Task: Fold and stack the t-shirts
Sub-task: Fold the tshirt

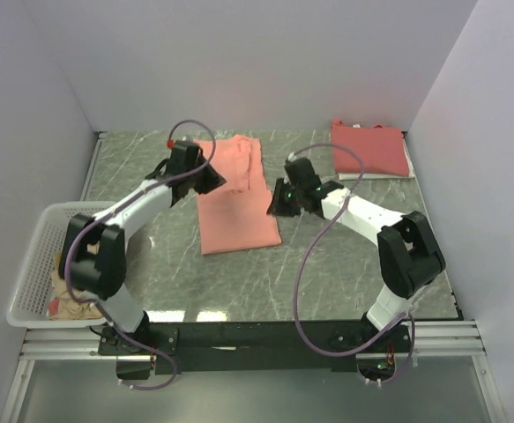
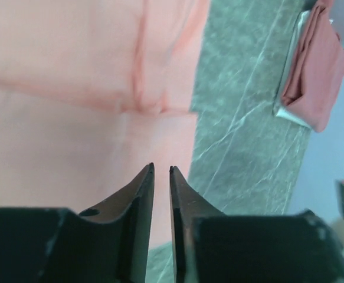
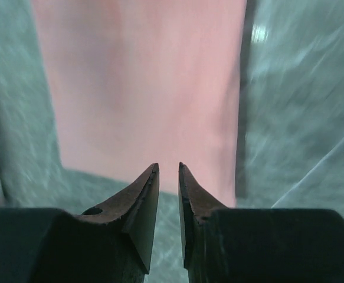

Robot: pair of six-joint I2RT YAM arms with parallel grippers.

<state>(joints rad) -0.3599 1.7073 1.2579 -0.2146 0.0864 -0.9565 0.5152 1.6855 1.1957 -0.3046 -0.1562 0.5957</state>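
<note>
Surface: grey-green marbled table, closed in by plain white walls at the back and both sides. A white lattice basket stands at the left edge with the tan shirt crumpled inside.

Task items: the salmon shirt lies flat at mid-table, folded into a long strip running front to back. The coral shirt lies folded at the far right corner, with a white layer showing under it.

Arms: both reach inward. The left gripper hangs over the salmon shirt's left edge, jaws a narrow slit apart, nothing between them. The right gripper sits just beside the strip's right edge, jaws likewise slightly apart and empty.
</note>
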